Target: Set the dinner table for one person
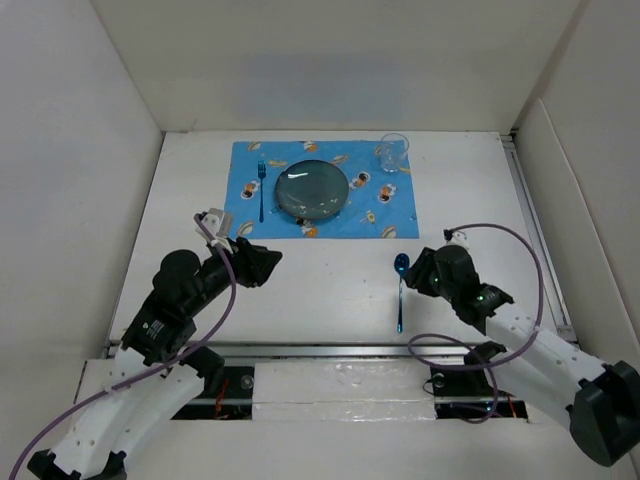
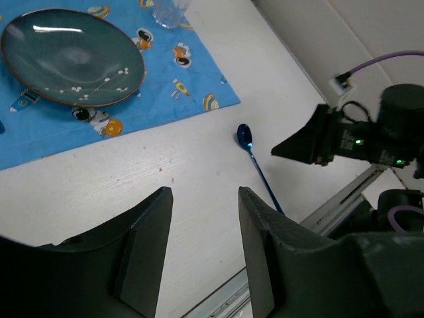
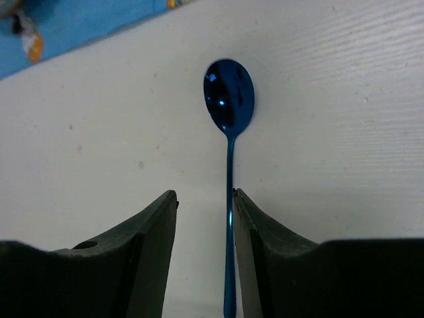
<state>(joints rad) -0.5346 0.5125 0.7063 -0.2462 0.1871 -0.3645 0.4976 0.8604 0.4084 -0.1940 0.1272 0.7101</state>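
The dinner table (image 1: 320, 295) is a white tabletop. At its far side lies a blue patterned placemat (image 1: 245, 160) with a dark teal plate (image 1: 312, 190), a blue fork (image 1: 262, 190) left of the plate and a clear glass (image 1: 394, 152) at the right corner. A blue spoon (image 1: 400, 290) lies flat on the bare table, below the mat's right corner. My right gripper (image 3: 205, 193) stands open over the spoon (image 3: 229, 99), its handle running along the right finger's inner face. My left gripper (image 2: 204, 193) is open above bare table, nothing between its fingers.
White panels wall the table on three sides. A metal rail (image 1: 330, 350) runs along the near edge in front of the arm bases. Purple cables (image 1: 535, 270) loop off both wrists. In the left wrist view the right gripper (image 2: 291, 147) sits beside the spoon (image 2: 255, 162).
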